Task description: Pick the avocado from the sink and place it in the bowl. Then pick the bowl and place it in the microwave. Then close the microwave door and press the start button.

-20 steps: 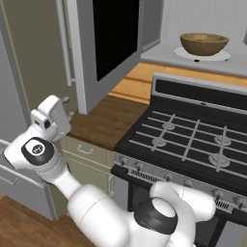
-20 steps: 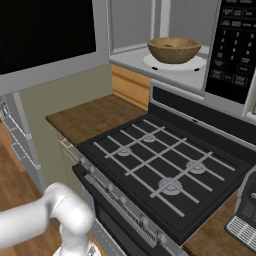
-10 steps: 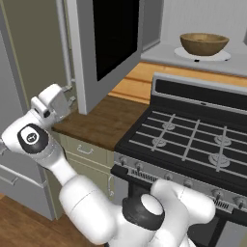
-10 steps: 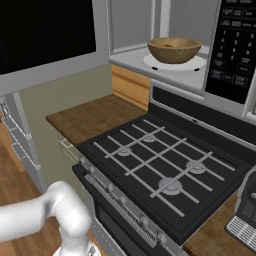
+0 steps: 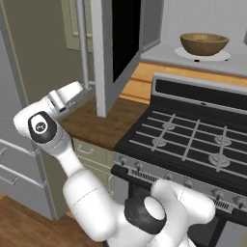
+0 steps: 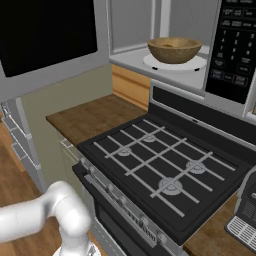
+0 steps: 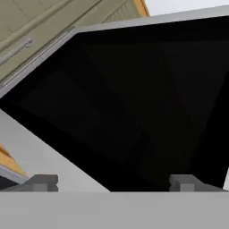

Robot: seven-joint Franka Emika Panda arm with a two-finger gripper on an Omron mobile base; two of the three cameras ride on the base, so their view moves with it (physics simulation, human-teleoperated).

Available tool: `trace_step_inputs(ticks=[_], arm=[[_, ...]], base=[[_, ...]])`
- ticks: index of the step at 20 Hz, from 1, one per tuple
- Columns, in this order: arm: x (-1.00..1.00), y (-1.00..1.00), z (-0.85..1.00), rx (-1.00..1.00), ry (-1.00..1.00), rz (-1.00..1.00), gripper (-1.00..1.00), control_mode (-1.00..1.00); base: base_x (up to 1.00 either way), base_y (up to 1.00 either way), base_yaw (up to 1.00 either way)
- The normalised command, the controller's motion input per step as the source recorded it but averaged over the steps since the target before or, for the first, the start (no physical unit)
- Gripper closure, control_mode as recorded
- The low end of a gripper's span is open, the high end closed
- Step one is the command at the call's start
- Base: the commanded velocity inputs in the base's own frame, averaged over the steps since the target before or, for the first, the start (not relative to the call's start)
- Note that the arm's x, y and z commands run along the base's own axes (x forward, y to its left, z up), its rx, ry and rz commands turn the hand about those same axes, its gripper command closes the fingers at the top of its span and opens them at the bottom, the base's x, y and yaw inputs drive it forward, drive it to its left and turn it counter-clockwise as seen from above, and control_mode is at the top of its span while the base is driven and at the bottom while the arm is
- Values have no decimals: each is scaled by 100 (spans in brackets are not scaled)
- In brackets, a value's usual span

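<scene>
Wide round tan wooden bowl point(image 5: 204, 43) sits upright on the white round turntable plate point(image 6: 175, 62) inside the silver-grey microwave point(image 6: 235, 55). Silver-framed microwave door point(image 5: 116, 48) with black glass stands swung open, its edge over the brown wooden counter point(image 5: 103, 126). Gripper point(image 7: 114, 181), jaws wide and empty, faces the door glass close up. Black gas stove point(image 6: 160, 165) lies below the microwave.

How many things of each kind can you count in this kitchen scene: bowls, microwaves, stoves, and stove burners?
Bowls: 1, the wooden bowl
Microwaves: 1, the microwave, its microwave door open
Stoves: 1, the gas stove
Burners: 4
Total: 7
</scene>
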Motion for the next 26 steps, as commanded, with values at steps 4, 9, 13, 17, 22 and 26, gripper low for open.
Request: trace_step_inputs(ticks=[4,9,13,17,22,26], arm=[[-56,-93,36,11,-19,0,-100,-100],[-33,-85,37,8,-13,-1,-100,-100],[-1,-80,30,10,-2,-1,-100,-100],[0,-93,17,12,0,0,-100,-100],[0,-85,13,10,0,0,-100,-100],[14,-89,1,13,0,0,-100,-100]], base=[[0,0,0],[0,0,0],[0,0,0],[0,0,0],[0,0,0],[0,0,0]])
